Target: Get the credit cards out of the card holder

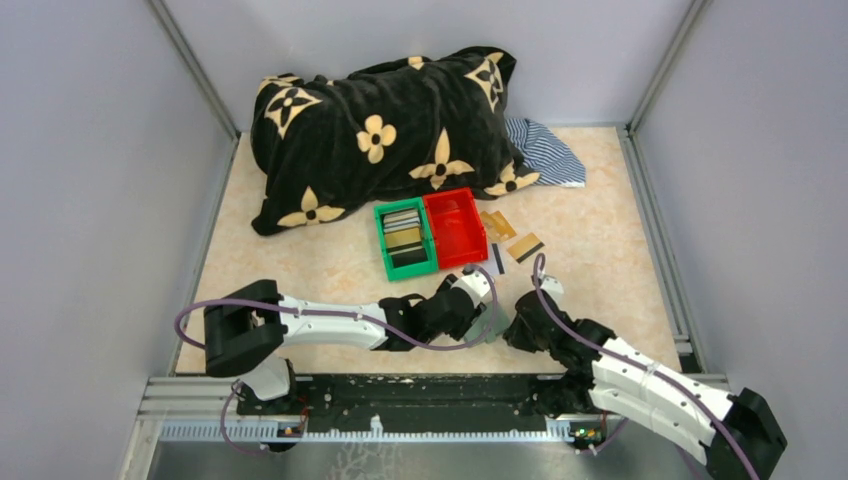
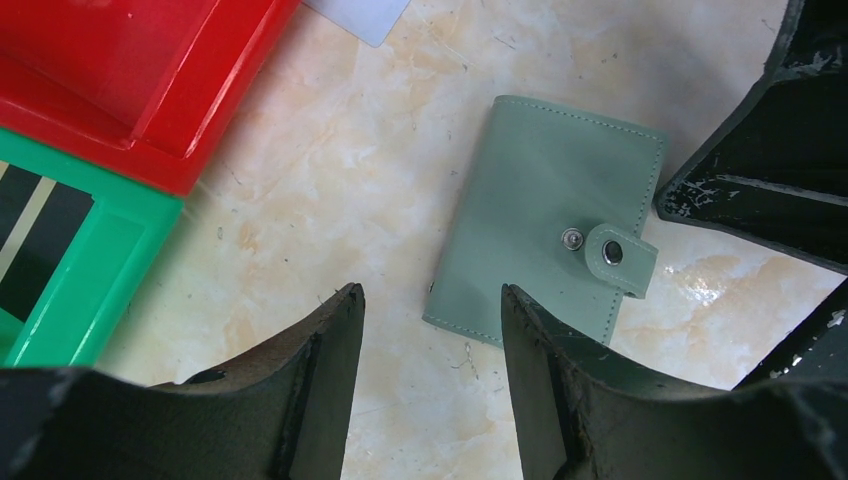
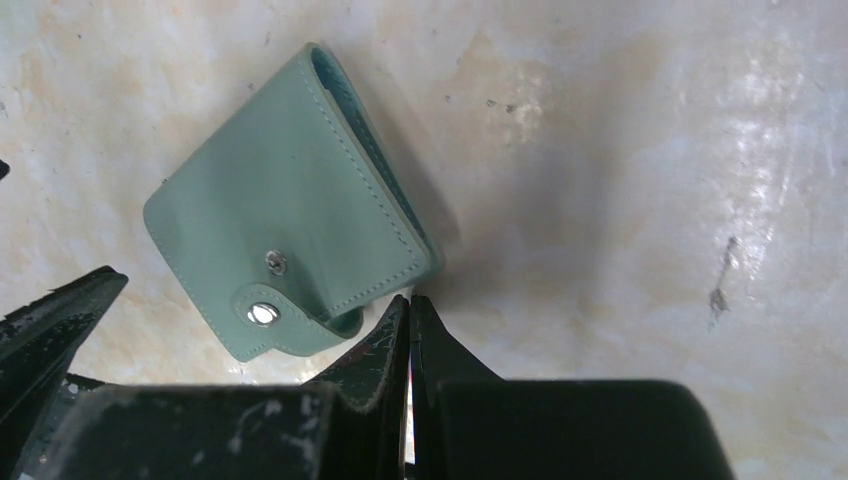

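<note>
The grey-green card holder (image 2: pixel 545 215) lies folded on the table with its snap tab undone; it also shows in the right wrist view (image 3: pixel 285 215) and the top view (image 1: pixel 493 323). My left gripper (image 2: pixel 430 298) is open and empty, just short of the holder's near edge. My right gripper (image 3: pixel 410 302) is shut with its tips at the holder's corner, beside the tab. Two gold credit cards (image 1: pixel 497 224) (image 1: pixel 525 247) lie on the table right of the red bin. Several more cards sit in the green bin (image 1: pixel 405 236).
The red bin (image 1: pixel 455 228) and the green bin's rim (image 2: pixel 95 290) stand side by side just beyond the left gripper. A white card (image 2: pixel 360 15) lies near the red bin. A black flowered blanket (image 1: pixel 385 130) and a striped cloth (image 1: pixel 548 150) lie at the back.
</note>
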